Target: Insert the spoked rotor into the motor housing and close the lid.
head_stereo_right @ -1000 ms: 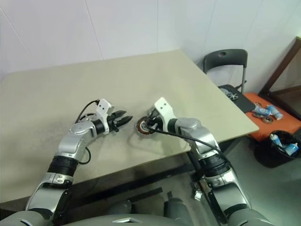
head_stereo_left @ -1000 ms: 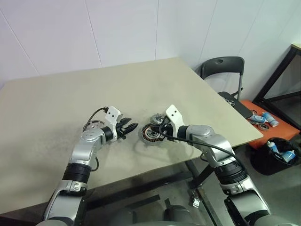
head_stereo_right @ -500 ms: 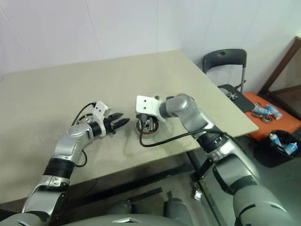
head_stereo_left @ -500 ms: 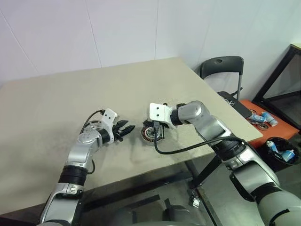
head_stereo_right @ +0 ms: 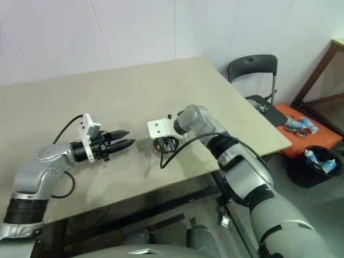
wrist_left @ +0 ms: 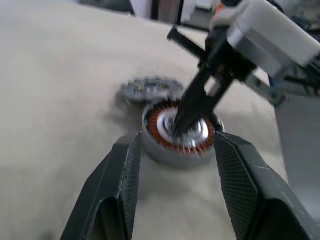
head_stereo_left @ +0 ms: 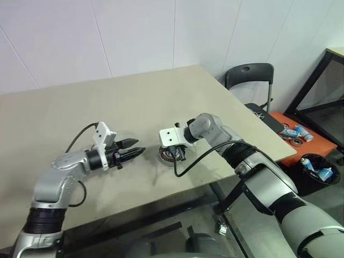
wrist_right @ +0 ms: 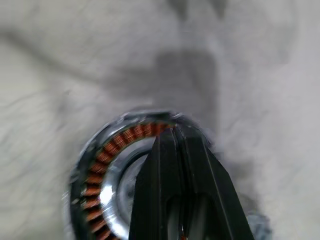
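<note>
Copper-wound silver motor housing (wrist_left: pixel 177 137) lies under the right gripper (wrist_left: pixel 179 127), fingers pressed together; grey spoked rotor (wrist_left: pixel 146 88) just behind; left gripper (head_stereo_left: pixel 134 152) spread.

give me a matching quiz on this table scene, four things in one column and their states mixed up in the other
Things:
1. housing
2. rotor
3. left gripper
4. right gripper

States:
A. fingers shut, tips down in the middle of the copper ring
B. fingers apart, holding nothing
C. lying on the table beside the housing
D. open on the table, windings showing

Pairs: 1-D, 2-C, 3-B, 4-A
</note>
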Robot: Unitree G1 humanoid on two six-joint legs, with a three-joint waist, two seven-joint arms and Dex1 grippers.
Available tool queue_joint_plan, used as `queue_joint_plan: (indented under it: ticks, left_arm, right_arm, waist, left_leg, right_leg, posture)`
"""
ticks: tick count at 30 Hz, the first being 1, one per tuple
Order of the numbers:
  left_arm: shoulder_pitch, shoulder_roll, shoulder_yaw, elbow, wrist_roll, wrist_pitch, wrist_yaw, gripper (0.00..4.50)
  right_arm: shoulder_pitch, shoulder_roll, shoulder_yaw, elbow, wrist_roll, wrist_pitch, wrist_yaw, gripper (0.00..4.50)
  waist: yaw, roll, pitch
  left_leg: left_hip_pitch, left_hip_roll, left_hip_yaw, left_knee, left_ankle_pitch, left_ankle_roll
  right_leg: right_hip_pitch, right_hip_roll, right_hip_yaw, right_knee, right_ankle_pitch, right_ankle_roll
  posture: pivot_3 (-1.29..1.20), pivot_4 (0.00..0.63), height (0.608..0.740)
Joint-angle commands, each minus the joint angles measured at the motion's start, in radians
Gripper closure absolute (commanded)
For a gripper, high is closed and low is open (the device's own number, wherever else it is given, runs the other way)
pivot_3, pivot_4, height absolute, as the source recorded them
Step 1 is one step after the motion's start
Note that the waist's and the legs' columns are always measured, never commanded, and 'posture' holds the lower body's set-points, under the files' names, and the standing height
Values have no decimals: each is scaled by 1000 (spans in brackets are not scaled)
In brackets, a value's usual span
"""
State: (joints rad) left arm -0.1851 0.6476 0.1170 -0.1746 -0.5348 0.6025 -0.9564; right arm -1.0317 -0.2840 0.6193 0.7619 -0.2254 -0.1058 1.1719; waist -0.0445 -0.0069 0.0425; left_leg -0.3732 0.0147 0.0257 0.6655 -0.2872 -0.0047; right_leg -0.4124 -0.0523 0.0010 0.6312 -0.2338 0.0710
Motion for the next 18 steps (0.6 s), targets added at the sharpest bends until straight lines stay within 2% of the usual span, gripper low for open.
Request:
queue_joint_plan:
  ticks: [1,10,14,18]
  left_arm:
    - [25,45,18,-58,-23,9,-29,2091]
    - [11,0,-28,-60,-1,-3,36,2091]
    - [10,-11,-35,-63,-8,2,46,2091]
    - [15,-16,-43,-55,-3,0,48,2091]
  right_arm:
    - [-17,-4,-29,8,-11,-28,13,4473]
    - [-20,7,-45,24,-25,-40,-3,4473]
    - [-25,10,-78,-12,17,4,54,4473]
    - [-49,23,-86,48,-27,-17,-27,4473]
  waist:
    - [1,0,0]
    - [1,0,0]
    - [1,0,0]
    - [0,0,0]
  left_leg:
    - [0,0,0,0,0,0]
    - [0,0,0,0,0,0]
    - [0,0,0,0,0,0]
    - [0,0,0,0,0,0]
  right_leg:
    - [0,0,0,0,0,-1]
    - [0,0,0,0,0,0]
    - [0,0,0,0,0,-1]
    - [0,-1,0,0,0,-1]
  posture:
    - [0,0,740]
    - [0,0,740]
    - [0,0,740]
    - [0,0,740]
